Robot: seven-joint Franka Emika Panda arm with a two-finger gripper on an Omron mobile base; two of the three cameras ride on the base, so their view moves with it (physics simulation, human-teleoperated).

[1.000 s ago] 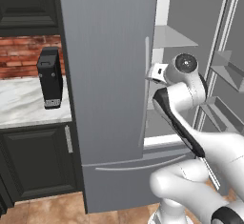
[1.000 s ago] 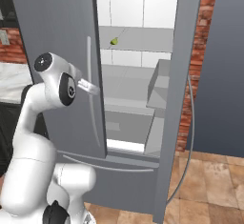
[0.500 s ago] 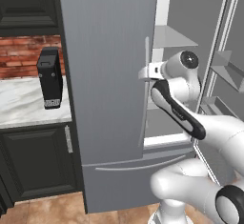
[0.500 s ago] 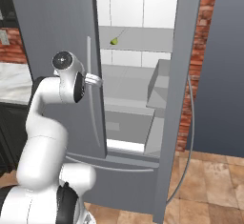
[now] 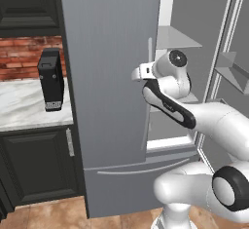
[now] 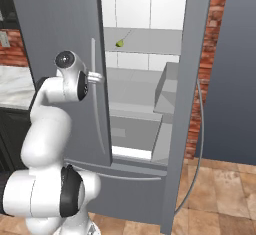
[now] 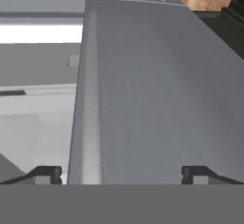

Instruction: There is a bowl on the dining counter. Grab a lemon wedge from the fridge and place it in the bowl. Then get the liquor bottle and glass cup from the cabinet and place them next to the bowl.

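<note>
The grey steel fridge (image 6: 60,29) has its right door (image 6: 187,104) swung wide open, showing white-grey shelves. A small yellow-green lemon wedge (image 6: 120,43) lies on an upper shelf inside. My gripper (image 5: 138,72) hangs open at the free edge of the left door (image 5: 109,77), at handle height, beside the thin curved handle (image 6: 94,74). In the hand view, the fingertips (image 7: 45,174) stand far apart with the grey door edge (image 7: 90,99) running up between them; nothing is held. The bowl, dining counter, liquor bottle, glass cup and cabinet are out of view.
Left of the fridge a black appliance (image 5: 51,79) stands on a marble worktop (image 5: 24,106) over low black cabinets (image 5: 39,169), with a brick wall behind. The open right door's long handle (image 6: 197,144) juts out at the right. My elbow arches in front of the fridge opening.
My hand has shifted left and slightly up, from in front of the opening to the left door's edge. The elbow has swung up with it. The fridge and lemon wedge have not moved.
</note>
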